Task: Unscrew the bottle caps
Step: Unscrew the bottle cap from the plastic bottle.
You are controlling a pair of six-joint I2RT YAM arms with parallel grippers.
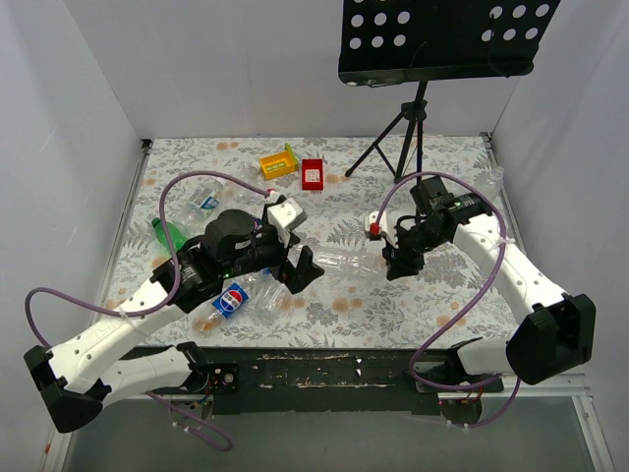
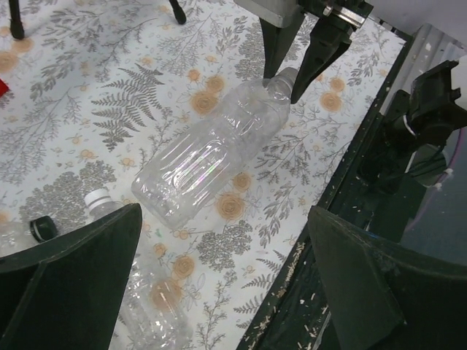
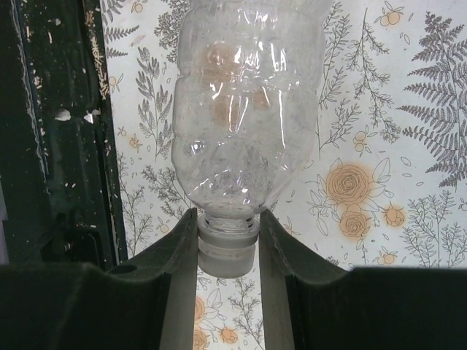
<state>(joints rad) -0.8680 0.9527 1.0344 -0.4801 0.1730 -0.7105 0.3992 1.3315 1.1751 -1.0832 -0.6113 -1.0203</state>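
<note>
A clear unlabelled bottle (image 1: 346, 261) is held sideways above the flowered table between the two arms. My right gripper (image 1: 398, 262) is shut on its whitish cap (image 3: 228, 251); in the right wrist view both fingers (image 3: 179, 255) press the cap's sides, and the bottle body (image 3: 248, 109) extends away. My left gripper (image 1: 302, 271) is open wide and empty, just short of the bottle's base (image 2: 164, 197). In the left wrist view the bottle (image 2: 211, 157) runs up to the right gripper (image 2: 292, 69). A white-capped bottle neck (image 2: 96, 198) and a dark-capped bottle lie left.
A blue-labelled bottle (image 1: 234, 300) lies under the left arm, and a green bottle (image 1: 169, 234) and more clear ones lie left. A yellow tray (image 1: 278, 162) and a red box (image 1: 313, 174) stand at the back beside a tripod stand (image 1: 403, 128). The table's black front edge (image 2: 350, 204) is close.
</note>
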